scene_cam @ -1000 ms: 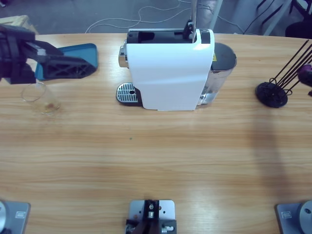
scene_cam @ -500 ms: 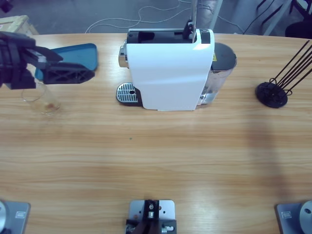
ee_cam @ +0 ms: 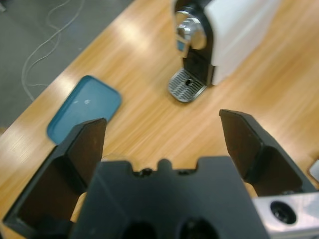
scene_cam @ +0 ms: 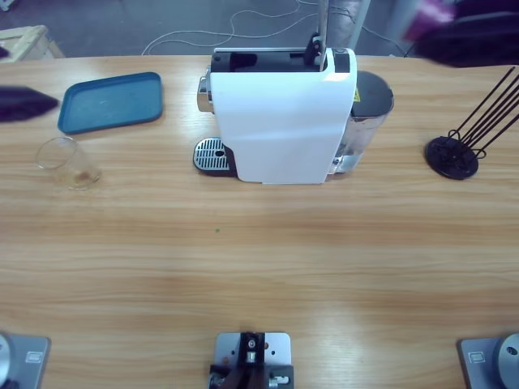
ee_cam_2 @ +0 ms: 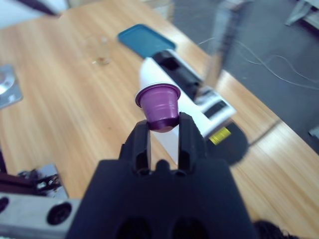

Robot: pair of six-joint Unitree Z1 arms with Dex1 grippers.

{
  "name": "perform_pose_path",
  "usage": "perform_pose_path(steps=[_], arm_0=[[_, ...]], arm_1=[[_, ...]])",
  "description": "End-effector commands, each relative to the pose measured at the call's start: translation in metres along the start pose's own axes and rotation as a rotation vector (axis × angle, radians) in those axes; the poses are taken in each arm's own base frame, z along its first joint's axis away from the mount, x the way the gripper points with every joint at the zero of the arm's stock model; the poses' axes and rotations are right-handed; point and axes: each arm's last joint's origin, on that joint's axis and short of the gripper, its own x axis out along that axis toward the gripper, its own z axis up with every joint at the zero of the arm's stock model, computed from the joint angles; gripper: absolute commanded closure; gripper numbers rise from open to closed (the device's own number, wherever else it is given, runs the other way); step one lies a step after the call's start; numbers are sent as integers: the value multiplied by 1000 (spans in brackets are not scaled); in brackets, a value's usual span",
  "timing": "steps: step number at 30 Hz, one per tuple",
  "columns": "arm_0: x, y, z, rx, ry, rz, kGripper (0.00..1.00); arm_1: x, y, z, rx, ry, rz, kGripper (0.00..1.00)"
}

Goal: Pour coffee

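A clear glass (scene_cam: 68, 162) stands at the table's left with a trace of brown coffee (scene_cam: 81, 174) at its bottom; the right wrist view shows the glass (ee_cam_2: 100, 49) far off. The white coffee machine (scene_cam: 284, 113) stands at the back middle, its drip grate (scene_cam: 212, 153) bare. My left gripper (ee_cam: 162, 122) is open and holds nothing; in the high view it is a dark blur (scene_cam: 26, 104) at the left edge, apart from the glass. My right gripper (ee_cam_2: 163, 123) is shut on a purple capsule (ee_cam_2: 159, 103), held up to the right of the machine (ee_cam_2: 185, 88). The right arm (scene_cam: 478, 36) blurs at the top right.
A blue tray (scene_cam: 111, 101) lies at the back left, behind the glass. A black wire capsule rack (scene_cam: 458, 152) stands at the right. The machine's water tank (scene_cam: 371, 109) sits on its right side. Cables trail on the floor behind the table.
The left arm has drawn back leftward, off the tray and glass, to the table's left edge. The right arm has swung into the top right corner with the purple capsule.
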Motion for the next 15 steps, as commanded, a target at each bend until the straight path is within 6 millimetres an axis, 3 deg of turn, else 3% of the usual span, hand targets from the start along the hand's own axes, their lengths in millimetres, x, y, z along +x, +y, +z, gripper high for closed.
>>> perform_pose_path(steps=[1,10,15], arm_0=[[-14,9,-8,-60,-14,37,23],[-9,9,-8,-134,-30,40,23],[-7,8,-14,-133,-13,38,23]], arm_1=[[92,9,28,-94,116,141,1000],[172,6,50,-179,137,163,1000],[198,-2,41,-201,196,119,1000]])
